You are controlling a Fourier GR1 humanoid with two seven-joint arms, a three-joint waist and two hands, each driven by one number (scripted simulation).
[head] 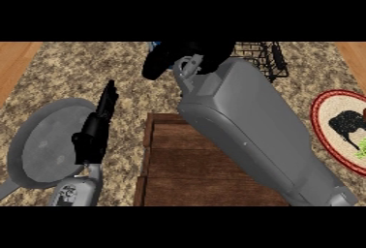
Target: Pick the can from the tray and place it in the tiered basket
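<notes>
My right hand (pixel 187 57) is at the top middle, fingers curled round something it mostly hides. A small blue sliver of the can (pixel 154 44) shows at the hand's upper left edge. The black wire tiered basket (pixel 268 59) stands just right of that hand, partly covered by my right forearm (pixel 250 126). The brown wooden tray (pixel 186 169) lies at the lower middle under the forearm, and no can shows on its visible part. My left hand (pixel 91 138) rests open at the left, fingers straight and pointing up.
A round grey pan (pixel 43 145) lies at the left under my left hand, its handle reaching the lower left corner. A red-rimmed plate (pixel 325 109) with a dark motif sits at the right edge. A speckled mat covers the counter.
</notes>
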